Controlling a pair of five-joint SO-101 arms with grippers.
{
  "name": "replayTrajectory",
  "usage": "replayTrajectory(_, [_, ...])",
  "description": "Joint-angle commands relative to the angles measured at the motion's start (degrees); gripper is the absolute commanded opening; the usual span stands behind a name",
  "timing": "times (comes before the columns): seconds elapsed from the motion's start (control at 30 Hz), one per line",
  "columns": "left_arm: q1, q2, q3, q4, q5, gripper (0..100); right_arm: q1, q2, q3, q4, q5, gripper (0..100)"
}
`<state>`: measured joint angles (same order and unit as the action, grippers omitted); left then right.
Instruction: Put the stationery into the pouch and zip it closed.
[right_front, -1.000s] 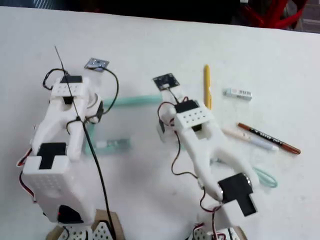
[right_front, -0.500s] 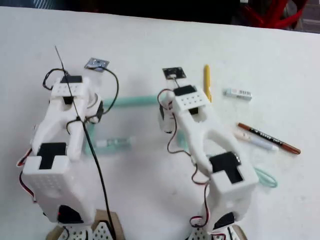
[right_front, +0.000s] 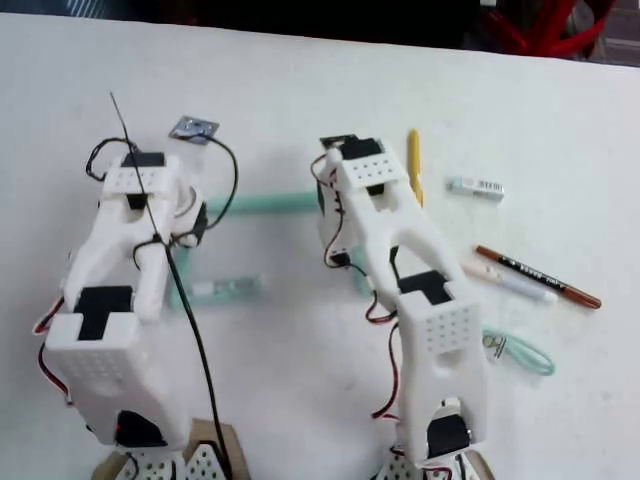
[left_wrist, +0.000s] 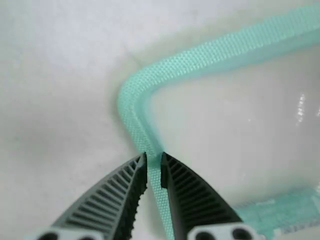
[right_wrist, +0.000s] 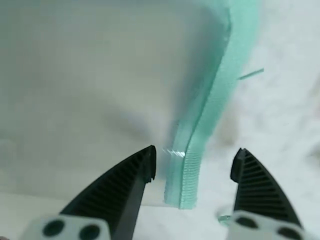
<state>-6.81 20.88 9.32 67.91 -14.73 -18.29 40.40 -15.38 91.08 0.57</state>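
While the left gripper stays pinched on the mint-green fabric edging of the clear plastic pouch near its far-left corner, the right arm has straightened and reached farther across the white table. The right gripper now hangs with jaws spread astride the pouch's right edge. The yellow pen, white eraser and red-brown marker lie right of the pouch, outside it, though loading seems to have begun.
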Motion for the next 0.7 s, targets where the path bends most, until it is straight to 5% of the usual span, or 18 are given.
replayTrajectory(0.0, [0.1, -2.1, 0.9, 0.2, -0.4, 8, 3.5, 0.9, -0.4, 0.9, 1.8, 24.8])
replayTrajectory(0.17, [3.6, -15.4, 1.6, 3.2, -2.7, 9, 8.3, -3.6, -0.1, -2.0, 2.3, 24.8])
replayTrajectory(0.5, [16.9, -45.9, 18.9, 5.2, -28.7, 21, 14.1, -4.0, -0.2, -2.7, 2.6, 24.8])
replayTrajectory(0.67, [25.3, -57.2, 33.0, 4.6, -34.5, 26, 16.9, -4.2, -1.8, -2.2, 2.6, 24.8])
